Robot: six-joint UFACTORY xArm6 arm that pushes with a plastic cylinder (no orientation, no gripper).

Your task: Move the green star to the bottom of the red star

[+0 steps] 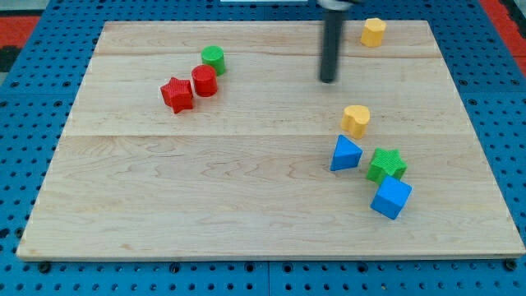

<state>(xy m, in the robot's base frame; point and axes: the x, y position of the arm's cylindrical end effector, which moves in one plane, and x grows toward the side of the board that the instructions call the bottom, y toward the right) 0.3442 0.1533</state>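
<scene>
The tip [329,80] is seen on bare board at the view's upper middle, touching no block; no gripper is fitted, so nothing is held. The green star [386,164] is found at the view's lower right, touching the blue cube [390,198], just beside the blue triangle [345,154]; the red star [177,94] is well apart at upper left, against the red cylinder [204,80].

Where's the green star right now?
The green star sits at the view's lower right, wedged between the blue triangle on its left and the blue cube just below it, far from the red star.
</scene>
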